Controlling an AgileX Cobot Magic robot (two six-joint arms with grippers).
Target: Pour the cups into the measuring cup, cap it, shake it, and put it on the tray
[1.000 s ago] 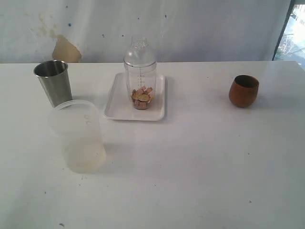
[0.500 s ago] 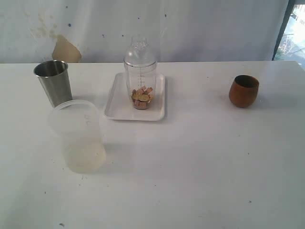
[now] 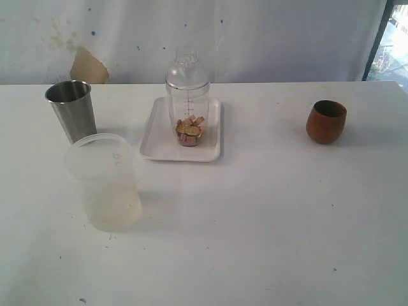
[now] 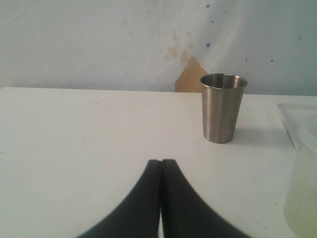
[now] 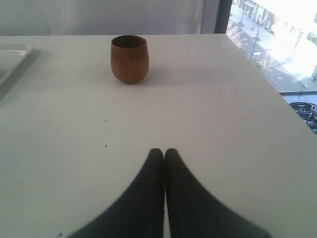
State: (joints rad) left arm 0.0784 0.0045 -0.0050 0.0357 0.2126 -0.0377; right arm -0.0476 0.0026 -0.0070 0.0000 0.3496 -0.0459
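Observation:
The clear measuring cup [image 3: 188, 111] stands upright on the white tray [image 3: 157, 137] with the dome cap [image 3: 187, 70] on top and brown and yellow pieces in its bottom. The steel tumbler [image 3: 71, 109] [image 4: 223, 107] stands at the back left. The brown wooden cup [image 3: 326, 121] [image 5: 129, 58] stands at the right. My left gripper [image 4: 161, 161] is shut and holds nothing, a good way short of the tumbler. My right gripper [image 5: 164, 150] is shut and holds nothing, well short of the wooden cup. Neither arm shows in the exterior view.
A wide frosted plastic tub [image 3: 104, 182] [image 4: 302, 183] stands in front of the tumbler, left of the tray. The table's right edge [image 5: 270, 84] runs close past the wooden cup, with a window beyond. A white curtain hangs behind the table.

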